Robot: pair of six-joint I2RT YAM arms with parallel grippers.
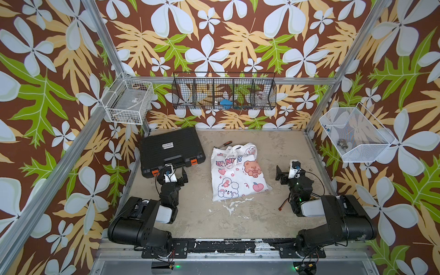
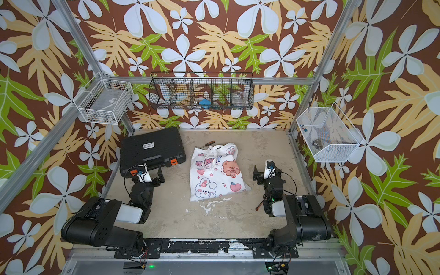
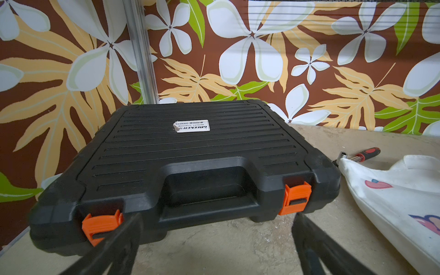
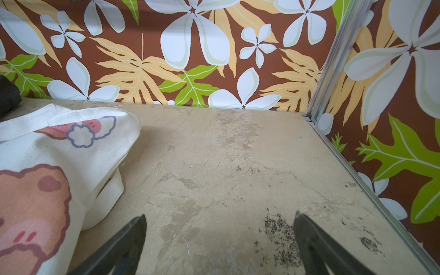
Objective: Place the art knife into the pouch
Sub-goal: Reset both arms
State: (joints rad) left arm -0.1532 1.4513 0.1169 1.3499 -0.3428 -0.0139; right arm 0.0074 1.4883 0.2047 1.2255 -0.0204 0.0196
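The pouch (image 1: 238, 171) (image 2: 216, 171) is a white cloth bag with pink cartoon prints and "BUNNY", lying flat mid-table with its straps toward the back wall. Its edge also shows in the left wrist view, pouch (image 3: 392, 195), and in the right wrist view, pouch (image 4: 47, 152). The art knife is out of view. My left gripper (image 1: 173, 172) (image 3: 217, 216) stands open just in front of the black case's handle, holding nothing. To the right of the pouch, my right gripper (image 1: 289, 171) (image 4: 220, 215) is open over bare table.
A closed black case (image 1: 170, 147) (image 3: 190, 154) with orange latches sits at the back left. A red-and-black-handled socket driver (image 1: 225, 143) (image 3: 359, 154) lies behind the pouch. Wire baskets hang on the walls: white (image 1: 128, 100), black (image 1: 223, 91), white mesh (image 1: 352, 135).
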